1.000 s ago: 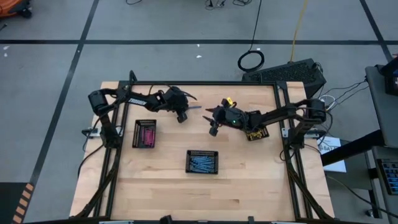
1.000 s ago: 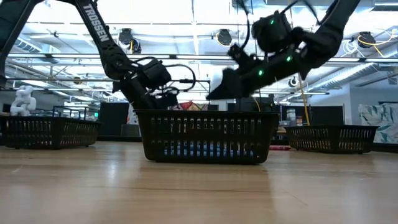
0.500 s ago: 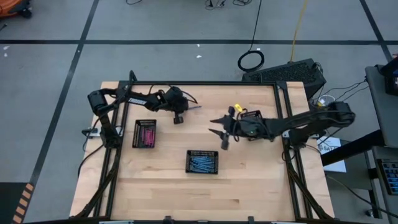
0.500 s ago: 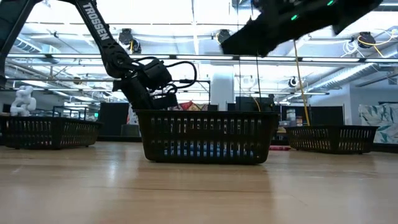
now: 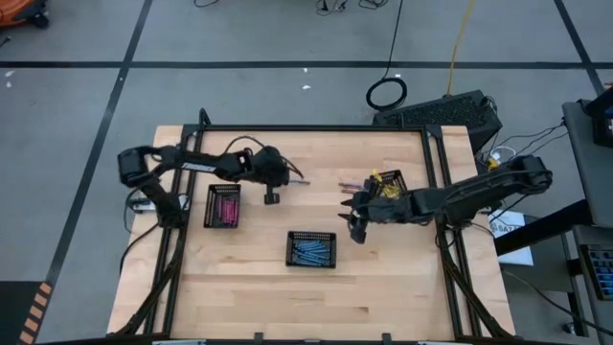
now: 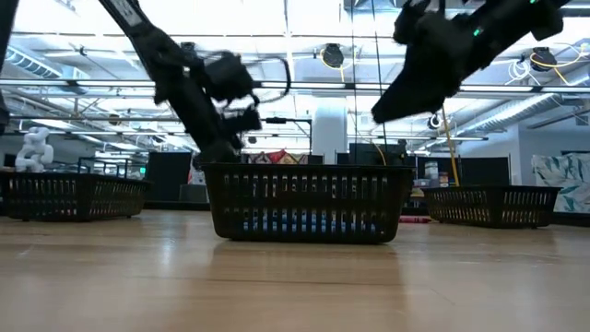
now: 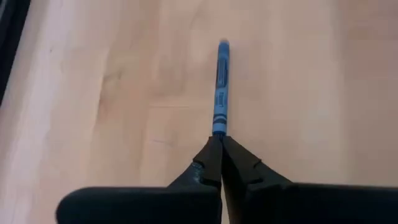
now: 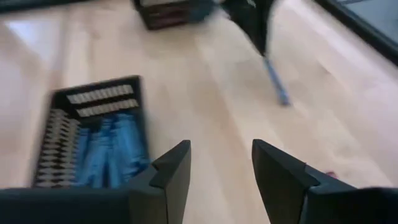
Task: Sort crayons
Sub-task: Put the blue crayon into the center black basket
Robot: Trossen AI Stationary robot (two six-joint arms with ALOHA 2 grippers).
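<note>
My left gripper (image 7: 219,138) is shut on a blue crayon (image 7: 221,87) over the bare wood at the table's far middle (image 5: 285,174). My right gripper (image 8: 221,155) hangs open and holds nothing, right of the table's centre (image 5: 352,228). Ahead of it stands a black tray (image 8: 93,93) of blue crayons (image 8: 115,152). The right wrist view also shows the left gripper (image 8: 255,25) with the blue crayon (image 8: 275,81) slanting down from it. A tray of pink crayons (image 5: 222,205) stands at the left and a tray of yellow ones (image 5: 388,182) at the right. My left gripper pinches one end of the blue crayon (image 7: 219,127) between its two fingertips. The fingers slant down, and the crayon runs on in line with them, sticking out ahead. Whether the crayon's far tip (image 8: 283,99) touches the table, I cannot tell.
A loose reddish crayon (image 5: 343,182) lies on the wood between the two grippers. In the low view the blue tray (image 6: 309,203) stands in the middle, with a tray on either side (image 6: 69,195) (image 6: 493,205). Bare wood stretches along the near edge (image 5: 306,307).
My left gripper has drawn back a little toward the near-left and risen, taking the blue crayon with it. My right gripper has swung away from the far middle toward the near-right and up, uncovering the yellow tray.
</note>
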